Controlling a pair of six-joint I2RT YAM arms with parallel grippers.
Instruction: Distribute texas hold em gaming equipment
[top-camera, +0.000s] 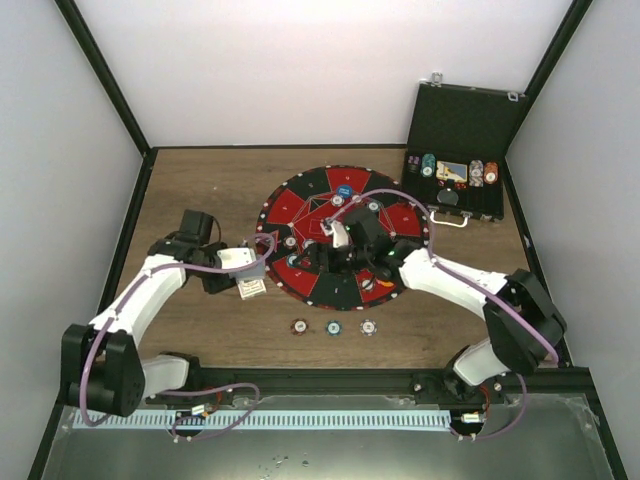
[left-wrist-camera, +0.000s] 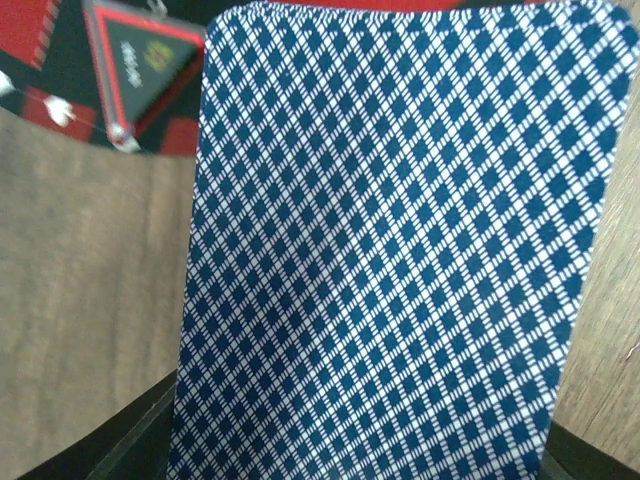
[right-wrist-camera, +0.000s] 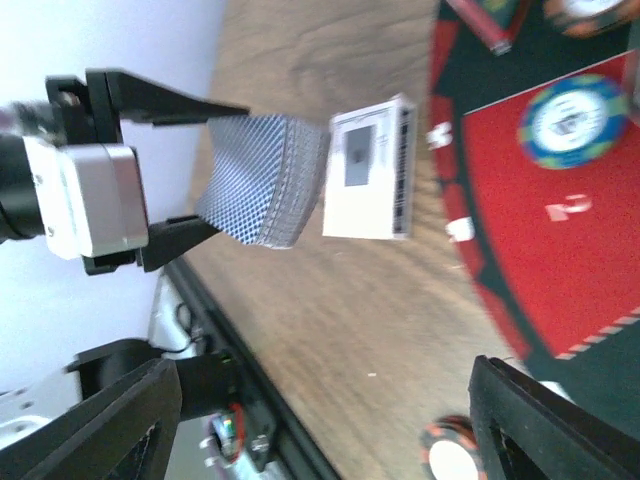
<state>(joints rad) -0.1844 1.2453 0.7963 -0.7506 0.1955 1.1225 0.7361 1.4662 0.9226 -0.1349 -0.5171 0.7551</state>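
My left gripper (top-camera: 243, 268) is shut on a deck of playing cards (top-camera: 238, 260) with blue-checked backs, held just off the left edge of the mat. The deck fills the left wrist view (left-wrist-camera: 400, 250) and shows in the right wrist view (right-wrist-camera: 265, 180). A white card box (right-wrist-camera: 370, 180) lies on the wood beside the deck (top-camera: 252, 290). My right gripper (top-camera: 322, 245) hovers over the mat, open and empty (right-wrist-camera: 330, 430). Three striped poker chips (top-camera: 334, 327) lie in a row on the wood in front of the mat. One chip (right-wrist-camera: 450, 455) sits near my right finger. A blue button disc (top-camera: 344, 189) lies on the mat.
The round red-and-black mat (top-camera: 300, 205) covers the table's middle, with single chips on some segments, such as the blue-green one (right-wrist-camera: 572, 120). An open black case (top-camera: 455, 180) with chip stacks stands at the back right. White walls enclose the table.
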